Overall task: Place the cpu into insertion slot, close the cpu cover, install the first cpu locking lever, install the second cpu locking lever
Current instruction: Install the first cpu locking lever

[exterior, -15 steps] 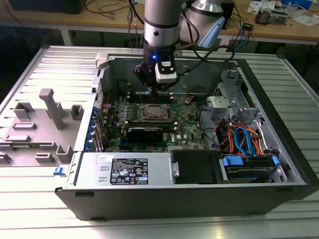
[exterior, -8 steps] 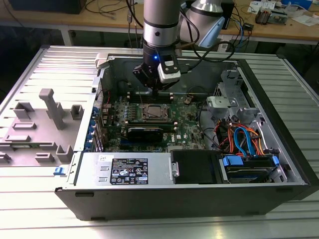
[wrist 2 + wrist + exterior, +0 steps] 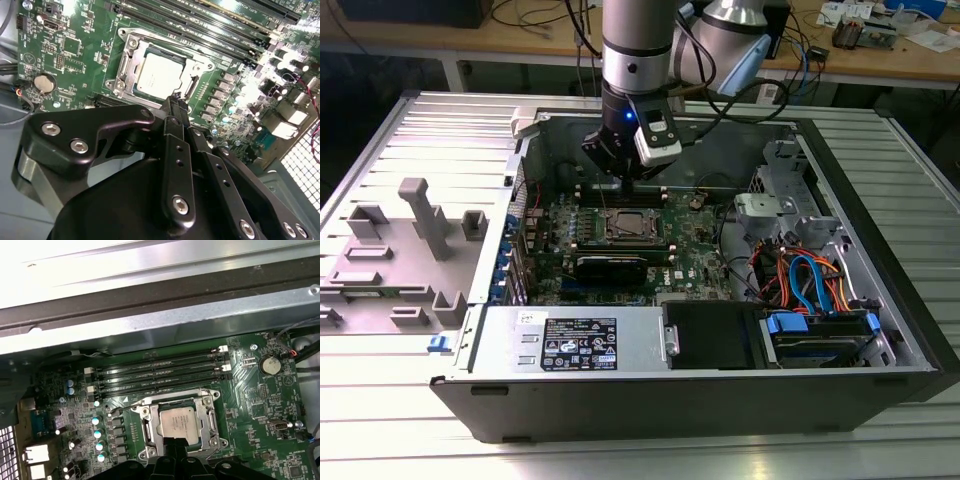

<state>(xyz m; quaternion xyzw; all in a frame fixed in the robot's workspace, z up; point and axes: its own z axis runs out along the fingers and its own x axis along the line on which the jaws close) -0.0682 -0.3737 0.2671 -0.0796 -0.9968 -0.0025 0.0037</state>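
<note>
Black fingertips (image 3: 169, 112) of my end effector (image 3: 173, 102) are the closest thing in both wrist views, pressed together with nothing pinched between them. I'm hovering over the insertion slot (image 3: 155, 51), clear of it, down inside the open computer case (image 3: 670, 405) on the table (image 3: 380, 440). And the cpu (image 3: 177, 422) is in: dull silver top sitting square in the slot, flat as far as I can see. Around it the cpu cover (image 3: 146, 427) looks folded down, its window framing the chip. Memory slots (image 3: 160, 372) run just beside the slot on one side; the coin cell (image 3: 270, 365) lies well apart from the slot, off past a corner. So by my reading, placing is done, the cover is down, and the locking levers are the step in hand, though I cannot tell whether either one is hooked. That work calls for a closed tip set squarely on a thin wire, a steady push down and under its catch, and no slip toward the cpu or the memory slots.
</note>
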